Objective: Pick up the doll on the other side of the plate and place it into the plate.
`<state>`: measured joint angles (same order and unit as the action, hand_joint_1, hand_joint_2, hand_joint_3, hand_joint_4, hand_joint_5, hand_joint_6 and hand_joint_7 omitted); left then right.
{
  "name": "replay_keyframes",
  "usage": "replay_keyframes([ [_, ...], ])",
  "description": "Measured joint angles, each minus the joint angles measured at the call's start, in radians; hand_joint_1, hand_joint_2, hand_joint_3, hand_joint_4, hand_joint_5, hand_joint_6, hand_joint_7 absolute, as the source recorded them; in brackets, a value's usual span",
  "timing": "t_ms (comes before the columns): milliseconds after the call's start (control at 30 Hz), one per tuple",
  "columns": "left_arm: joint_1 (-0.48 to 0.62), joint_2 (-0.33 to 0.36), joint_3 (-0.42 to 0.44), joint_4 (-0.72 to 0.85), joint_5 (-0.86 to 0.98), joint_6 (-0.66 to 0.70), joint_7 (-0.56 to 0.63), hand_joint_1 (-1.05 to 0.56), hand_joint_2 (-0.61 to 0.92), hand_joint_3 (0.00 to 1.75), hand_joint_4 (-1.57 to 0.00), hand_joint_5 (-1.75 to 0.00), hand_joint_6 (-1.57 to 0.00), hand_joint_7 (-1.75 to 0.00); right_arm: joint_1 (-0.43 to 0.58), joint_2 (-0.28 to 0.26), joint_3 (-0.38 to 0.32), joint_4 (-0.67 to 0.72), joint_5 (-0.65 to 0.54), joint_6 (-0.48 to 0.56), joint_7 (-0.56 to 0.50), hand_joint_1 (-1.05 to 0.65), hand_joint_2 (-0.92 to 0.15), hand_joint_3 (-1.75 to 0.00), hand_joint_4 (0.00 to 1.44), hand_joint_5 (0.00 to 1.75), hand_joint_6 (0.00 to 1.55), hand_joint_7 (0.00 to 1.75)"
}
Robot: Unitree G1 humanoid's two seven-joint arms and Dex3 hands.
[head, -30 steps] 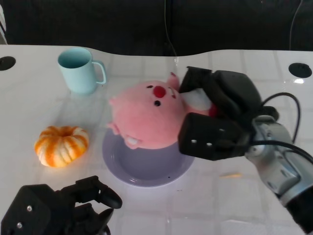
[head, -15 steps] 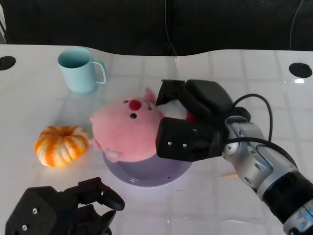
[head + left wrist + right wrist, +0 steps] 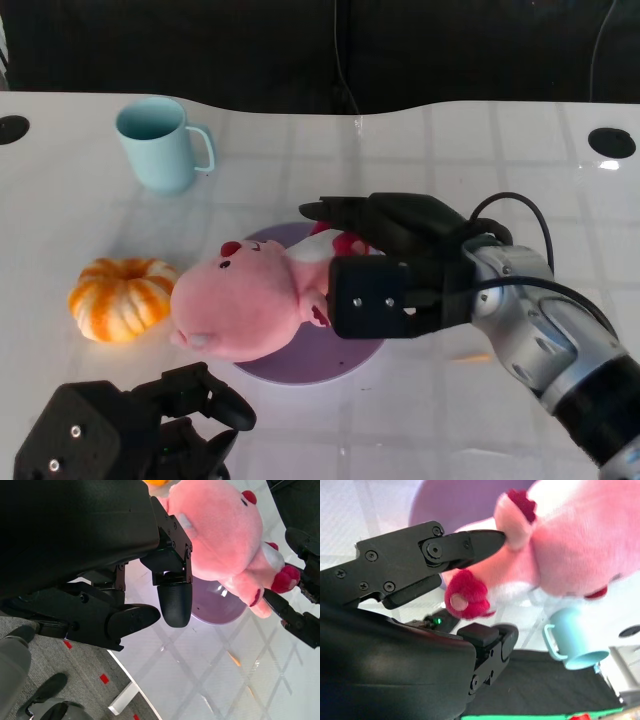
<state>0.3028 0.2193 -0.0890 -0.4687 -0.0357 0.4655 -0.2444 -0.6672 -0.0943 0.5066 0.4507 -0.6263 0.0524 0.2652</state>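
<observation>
Two hands show in our views, and only the right hand has anything in it: its fingers are opening to let go of the rear end of the pink doll, near its red feet. We see the doll lying on its side across the purple plate, its head hanging over the plate's left rim toward the orange pumpkin, which sits close by near the tabletop's left edge. Our left hand rests at the near left corner of the tabletop, fingers curled loosely apart and holding nothing. Toward the far left corner a light blue mug stands upright, well apart from the plate.
</observation>
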Motion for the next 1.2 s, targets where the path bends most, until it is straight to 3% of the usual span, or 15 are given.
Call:
replay_keyframes([
  [267,0.001,0.000,0.000,0.000,0.001,-0.011,0.000,-0.17,0.92,0.54,-0.57,-1.51,-0.53,-1.43,0.056,-0.073,0.003,-0.148,0.007,-0.001,0.061,-0.87,-0.92,-0.30,0.07,0.07,0.06,0.00],
  [433,0.003,0.000,0.000,-0.001,0.000,-0.009,0.000,-0.17,0.92,0.54,-0.56,-1.52,-0.54,-1.43,0.136,-0.139,-0.048,-0.318,0.032,-0.016,0.085,-0.83,-0.92,-0.31,0.09,0.09,0.10,0.02],
  [567,0.004,-0.002,0.001,-0.001,-0.004,-0.009,0.000,-0.15,0.92,0.54,-0.57,-1.52,-0.55,-1.44,0.248,-0.182,-0.112,-0.477,0.080,-0.020,0.099,-0.74,-0.92,-0.26,0.21,0.16,0.19,0.06],
  [700,0.001,-0.005,0.002,0.001,-0.010,-0.009,0.000,-0.16,0.92,0.54,-0.58,-1.52,-0.55,-1.43,0.369,-0.207,-0.189,-0.584,0.163,-0.079,0.082,-0.56,-0.92,-0.20,0.45,0.38,0.41,0.14],
  [800,-0.001,-0.005,0.002,0.001,-0.011,-0.010,0.000,-0.16,0.92,0.54,-0.57,-1.53,-0.54,-1.42,0.464,-0.214,-0.256,-0.618,0.250,-0.163,0.056,-0.45,-0.92,-0.18,0.49,0.66,0.57,0.17],
  [900,-0.002,-0.005,0.002,0.001,-0.011,-0.009,0.000,-0.16,0.92,0.54,-0.55,-1.53,-0.53,-1.42,0.530,-0.216,-0.299,-0.619,0.297,-0.244,0.026,-0.34,-0.92,-0.16,0.57,0.79,0.71,0.23],
  [1100,-0.001,-0.010,0.008,0.001,-0.021,-0.005,0.000,-0.15,0.92,0.54,-0.58,-1.54,-0.53,-1.41,0.639,-0.204,-0.346,-0.608,0.367,-0.379,-0.042,-0.16,-0.92,-0.14,0.71,1.03,0.88,0.36],
  [1200,0.001,-0.011,0.008,0.001,-0.021,-0.004,0.000,-0.13,0.92,0.55,-0.58,-1.53,-0.53,-1.41,0.684,-0.188,-0.358,-0.608,0.392,-0.405,-0.058,-0.14,-0.91,-0.18,0.74,1.26,0.90,0.54],
])
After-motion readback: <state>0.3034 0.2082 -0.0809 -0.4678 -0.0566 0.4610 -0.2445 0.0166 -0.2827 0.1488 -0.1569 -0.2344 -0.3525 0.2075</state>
